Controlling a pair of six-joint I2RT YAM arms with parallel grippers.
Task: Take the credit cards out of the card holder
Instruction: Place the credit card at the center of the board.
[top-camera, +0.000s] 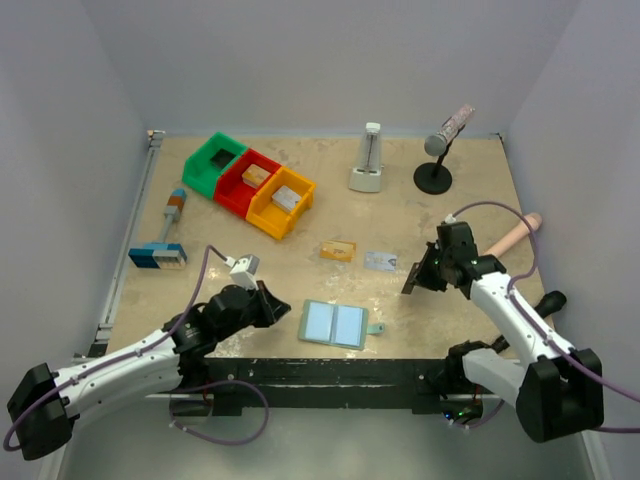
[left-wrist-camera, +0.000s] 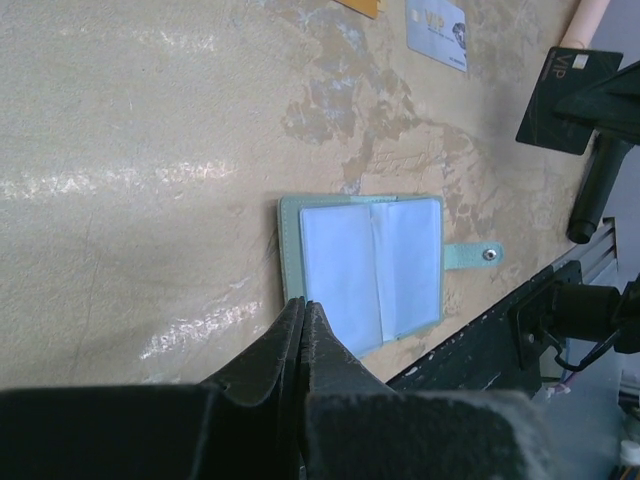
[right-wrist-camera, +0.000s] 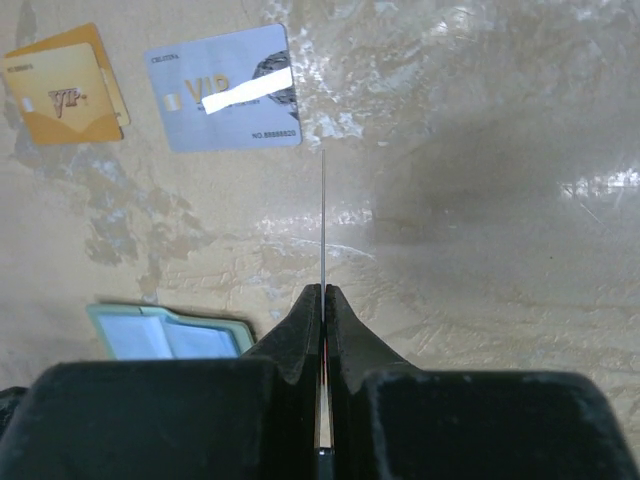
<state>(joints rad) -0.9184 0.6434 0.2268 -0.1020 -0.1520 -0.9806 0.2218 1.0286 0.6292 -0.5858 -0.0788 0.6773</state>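
Clear sleeves of the thin light-teal bifold card holder (top-camera: 335, 323) look empty. It lies open mid near edge of the worktop (top-camera: 420, 215). The orange-gold card (top-camera: 338, 250) and pale blue-grey card (top-camera: 380, 261) lie flat just beyond it. Right jaws pinch a dark card (left-wrist-camera: 570, 100) above the surface. Probably the final extraction; next it needs lowering and releasing beside those two. Left jaws are pressed together, empty, at the holder's left edge.

Far-left corner:
- green bin (top-camera: 213, 165): something dark
- red bin (top-camera: 248, 180): tan block (top-camera: 256, 174)
- yellow bin (top-camera: 282, 202): grey block (top-camera: 288, 198)

Your left gripper (left-wrist-camera: 303, 308) pinched closed, tips just at corner of open card holder (left-wrist-camera: 370, 265). Pale card (left-wrist-camera: 437, 30) flat on table beyond. Right gripper (left-wrist-camera: 592, 95) clamps dark card (left-wrist-camera: 558, 105).
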